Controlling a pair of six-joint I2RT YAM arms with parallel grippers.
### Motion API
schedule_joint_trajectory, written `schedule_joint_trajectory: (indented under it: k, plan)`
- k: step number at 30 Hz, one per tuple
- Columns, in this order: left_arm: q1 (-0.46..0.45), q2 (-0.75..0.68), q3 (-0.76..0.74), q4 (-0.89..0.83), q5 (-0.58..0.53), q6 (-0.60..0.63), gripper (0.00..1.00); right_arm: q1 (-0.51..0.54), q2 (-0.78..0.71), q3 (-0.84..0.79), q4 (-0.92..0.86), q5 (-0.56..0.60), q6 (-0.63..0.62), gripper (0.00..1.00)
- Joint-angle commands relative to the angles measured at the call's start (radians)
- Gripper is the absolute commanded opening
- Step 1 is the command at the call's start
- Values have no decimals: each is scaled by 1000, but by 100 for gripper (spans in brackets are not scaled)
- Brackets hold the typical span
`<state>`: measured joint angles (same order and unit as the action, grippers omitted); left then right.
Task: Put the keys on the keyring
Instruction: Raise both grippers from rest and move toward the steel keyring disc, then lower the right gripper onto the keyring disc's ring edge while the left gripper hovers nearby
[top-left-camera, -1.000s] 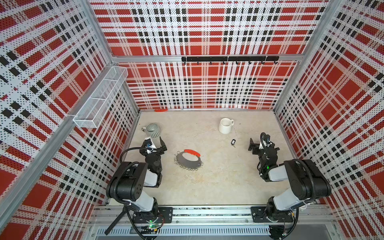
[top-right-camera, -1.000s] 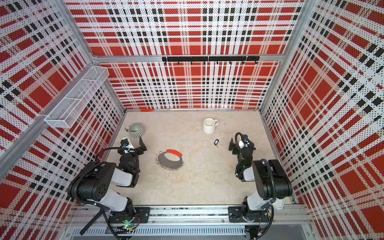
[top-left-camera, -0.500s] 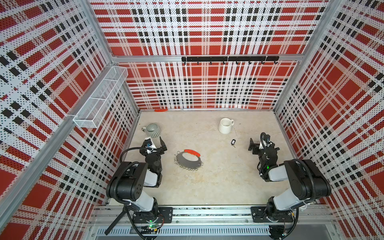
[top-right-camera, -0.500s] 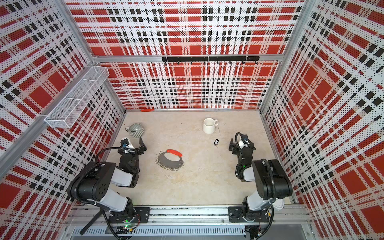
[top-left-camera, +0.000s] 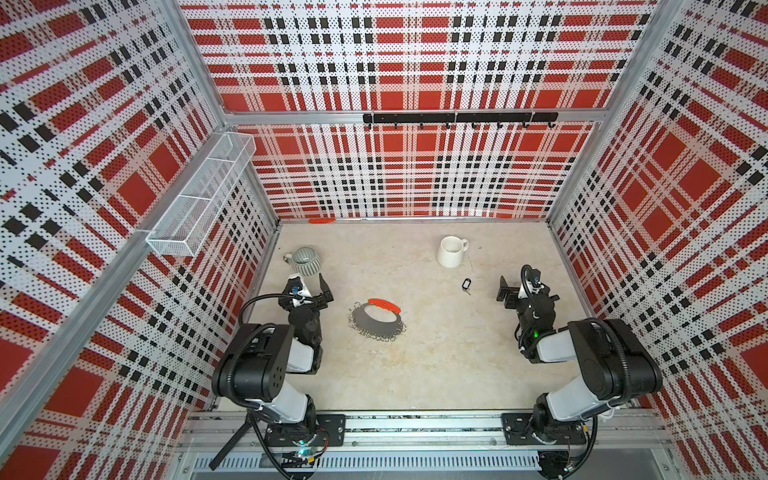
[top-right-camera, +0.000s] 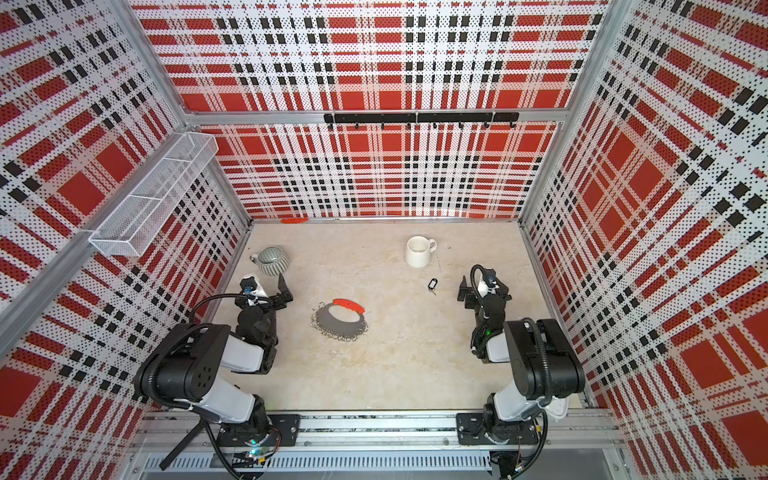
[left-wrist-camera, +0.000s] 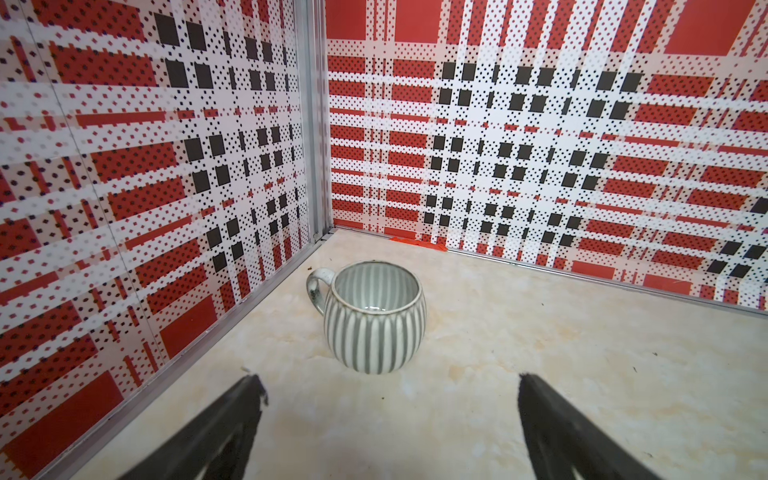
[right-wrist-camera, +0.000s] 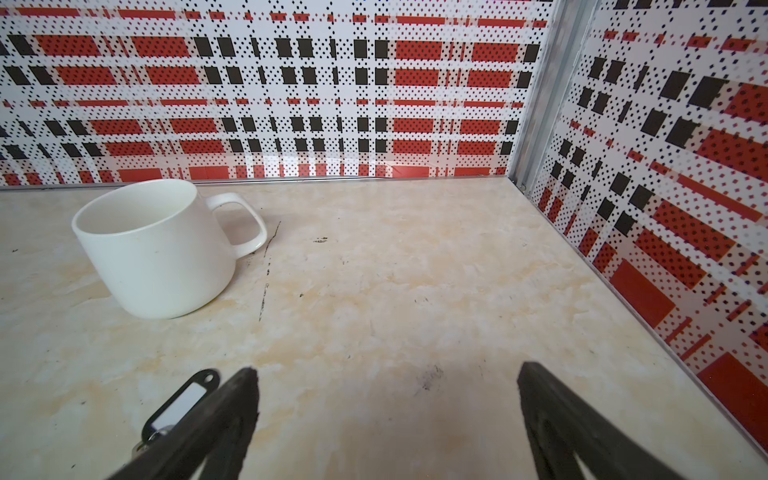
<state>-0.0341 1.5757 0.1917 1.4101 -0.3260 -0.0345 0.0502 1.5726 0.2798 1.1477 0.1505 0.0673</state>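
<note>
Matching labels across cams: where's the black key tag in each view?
In a top view: key tag right of centre, just below the white mug.
In a top view: key tag same spot, below the mug.
Left wrist: not in it.
Right wrist: key tag lower left, partly behind a finger of the right gripper.
Shared landmark: the white mug, missing only from left wrist.

— How's the left gripper (left-wrist-camera: 388, 380)?
— Jaws spread wide, empty; left arm (top-left-camera: 257, 365) folded low behind it.
— And the right gripper (right-wrist-camera: 386, 370)?
— Same: wide apart, empty, right arm (top-left-camera: 602, 365) folded behind.
</note>
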Motion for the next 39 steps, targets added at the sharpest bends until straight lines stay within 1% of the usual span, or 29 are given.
schedule_joint_trajectory:
  k: [1, 3, 5, 7, 9, 10, 12, 13, 14, 16, 17, 18, 19, 21, 22, 23, 24, 25, 26, 27, 29, 30, 32, 34, 35, 37, 39]
  plan:
    - [1, 1, 11, 5, -3, 1, 98, -6, -1, 8, 13, 5, -16, 100]
    - [0, 1, 11, 7, -4, 1, 98, 6, -2, 2, 25, 24, -22, 100]
    - [-6, 0, 8, 9, -9, 5, 98, 31, -33, -4, 13, 84, -37, 100]
    - [-29, -1, -6, 40, -46, 24, 98, 73, -97, -27, 8, 163, -66, 100]
    - [-56, -22, -35, 76, -127, 31, 98, 135, -173, -31, -44, 233, -118, 100]
    - [-62, -29, -53, 124, -139, 40, 98, 164, -202, -36, -48, 268, -141, 100]
    - [-116, -97, -49, 73, -245, 76, 98, 233, -262, -56, -43, 348, -175, 100]
    - [-156, -148, -35, 21, -282, 121, 98, 258, -293, -64, -44, 364, -186, 100]
    - [-222, -210, -19, -36, -334, 171, 98, 285, -328, -58, -71, 396, -180, 100]
    - [-333, -324, 17, -150, -418, 217, 98, 318, -394, -17, -205, 423, -157, 100]
    - [-366, -373, 35, -203, -428, 212, 98, 324, -420, 7, -272, 418, -122, 100]
    - [-399, -425, 57, -270, -440, 185, 98, 326, -450, 43, -372, 415, -53, 100]
    - [-426, -479, 84, -371, -429, 141, 98, 327, -469, 95, -481, 420, 33, 100]
    - [-449, -569, 145, -614, -325, 69, 98, 325, -477, 190, -684, 437, 177, 100]
    - [-449, -603, 168, -694, -279, 29, 98, 324, -463, 222, -758, 469, 258, 100]
    - [-451, -628, 191, -756, -283, -59, 98, 322, -445, 244, -825, 519, 366, 100]
    - [-453, -648, 211, -825, -309, -135, 98, 312, -428, 262, -877, 515, 421, 100]
    - [-451, -666, 245, -925, -344, -224, 98, 291, -413, 279, -924, 439, 438, 100]
    - [-448, -680, 284, -1043, -385, -318, 98, 267, -397, 288, -935, 336, 434, 100]
    - [-441, -689, 315, -1158, -400, -389, 98, 255, -384, 295, -941, 275, 442, 100]
    - [-419, -702, 355, -1296, -406, -494, 98, 247, -368, 305, -946, 195, 428, 100]
    - [-406, -707, 362, -1339, -404, -530, 98, 247, -370, 306, -949, 183, 419, 100]
    - [-365, -720, 348, -1349, -355, -555, 98, 243, -389, 302, -951, 186, 411, 100]
    - [-314, -728, 301, -1291, -256, -551, 98, 232, -406, 291, -936, 160, 413, 100]
    - [-289, -731, 277, -1261, -213, -569, 98, 228, -408, 284, -922, 150, 416, 100]
    - [-230, -747, 240, -1211, -128, -644, 98, 227, -382, 275, -887, 170, 439, 100]
    - [-221, -766, 210, -1136, -58, -639, 98, 224, -341, 275, -881, 213, 466, 99]
